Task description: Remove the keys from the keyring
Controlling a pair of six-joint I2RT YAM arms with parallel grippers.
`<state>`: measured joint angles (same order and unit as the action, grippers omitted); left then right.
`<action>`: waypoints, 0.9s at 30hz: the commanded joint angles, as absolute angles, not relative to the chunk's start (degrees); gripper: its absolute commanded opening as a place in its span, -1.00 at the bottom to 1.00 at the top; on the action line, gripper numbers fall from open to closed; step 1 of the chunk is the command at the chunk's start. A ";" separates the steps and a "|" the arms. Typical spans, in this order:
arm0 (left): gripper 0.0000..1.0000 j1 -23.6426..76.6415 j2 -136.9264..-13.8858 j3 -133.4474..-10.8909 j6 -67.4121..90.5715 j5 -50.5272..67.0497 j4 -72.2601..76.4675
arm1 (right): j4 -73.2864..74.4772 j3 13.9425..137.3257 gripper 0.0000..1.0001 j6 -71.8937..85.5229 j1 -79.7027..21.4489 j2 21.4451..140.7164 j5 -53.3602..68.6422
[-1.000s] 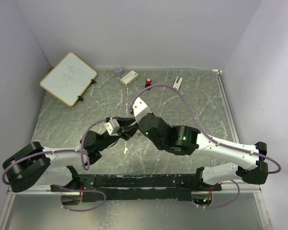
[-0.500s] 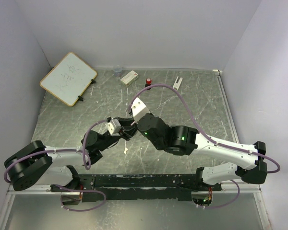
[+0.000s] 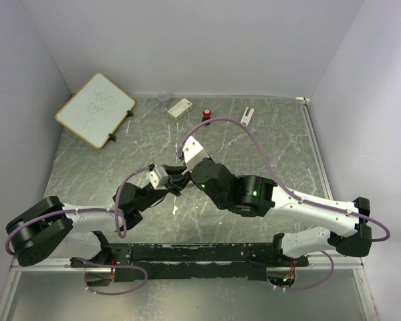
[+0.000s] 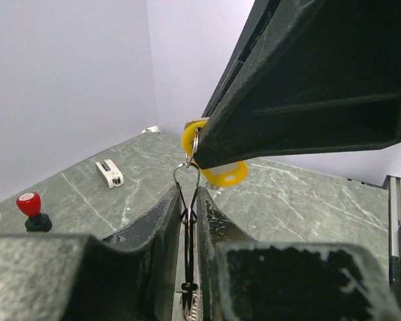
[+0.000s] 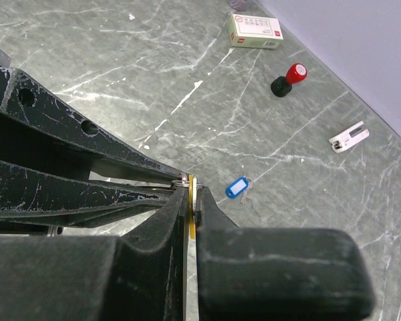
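My two grippers meet above the middle of the table in the top view, the left gripper (image 3: 174, 186) (image 3: 181, 182) coming from the left and the right gripper from the right. In the left wrist view my left gripper (image 4: 189, 194) is closing on the thin wire keyring (image 4: 175, 176), which stands up between its fingers. The key with the orange-yellow head (image 4: 214, 171) hangs from the ring's top. My right gripper (image 5: 192, 190) is shut on that yellow head (image 5: 192, 200). The blue-headed key (image 5: 237, 188) lies loose on the table beyond the fingertips.
A whiteboard (image 3: 95, 109) leans at the back left. A small cup (image 3: 164, 99), a white box (image 3: 180, 108), a red-handled black stamp (image 3: 206, 115) and a white clip (image 3: 247, 115) stand along the back edge. Walls close in three sides.
Both grippers stay locked together at the same spot. The left arm has shifted very slightly and its cable has moved a little.
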<state>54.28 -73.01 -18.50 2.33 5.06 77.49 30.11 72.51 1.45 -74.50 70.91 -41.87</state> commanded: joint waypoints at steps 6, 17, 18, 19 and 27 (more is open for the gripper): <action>-0.62 54.99 -71.50 -19.12 1.09 3.46 80.19 | 28.14 72.08 -1.00 0.97 -74.88 70.76 -43.37; -0.86 55.63 -69.41 -17.55 -1.23 2.42 79.16 | 28.19 71.82 -1.00 1.14 -74.84 70.39 -44.89; -0.86 55.63 -69.29 -17.42 -1.42 2.32 79.03 | 28.14 71.81 -1.00 1.10 -74.89 70.21 -45.23; -0.86 55.71 -69.12 -17.27 -1.59 2.32 78.98 | 28.14 71.83 -1.00 1.17 -74.88 70.10 -45.47; -0.87 56.27 -68.58 -17.91 -4.20 1.86 74.20 | 28.47 72.21 -1.00 1.51 -74.88 68.80 -47.49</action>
